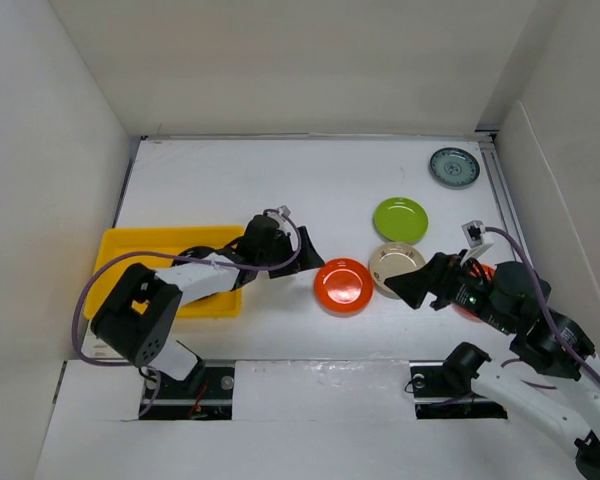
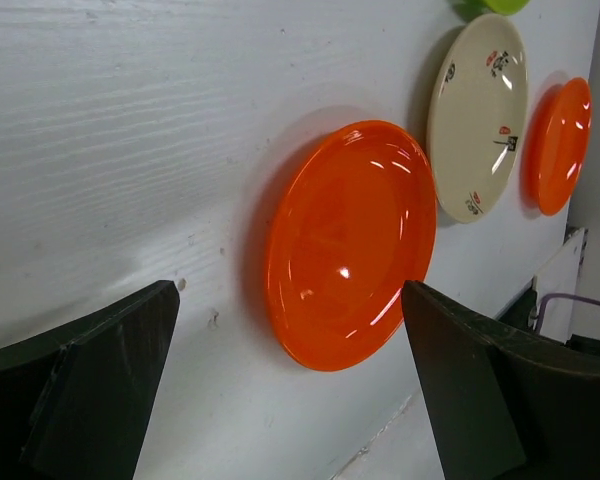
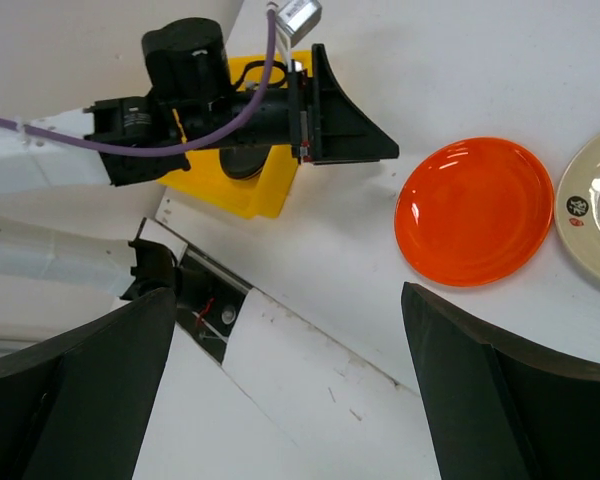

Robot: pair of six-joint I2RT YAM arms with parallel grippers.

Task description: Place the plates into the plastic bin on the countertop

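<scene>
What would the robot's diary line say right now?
left gripper open, facing orange plate | right gripper open, empty | plate on countertop

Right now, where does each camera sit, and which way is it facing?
Top external: above and behind the arms, looking down on countertop, yellow bin and plates; both arms show, left claw and right claw open.
Left wrist: on the left arm, facing the nearest orange plate between its own fingers.
Right wrist: on the right arm, facing the left arm and bin corner between its own fingers.
All three share that orange plate.
</scene>
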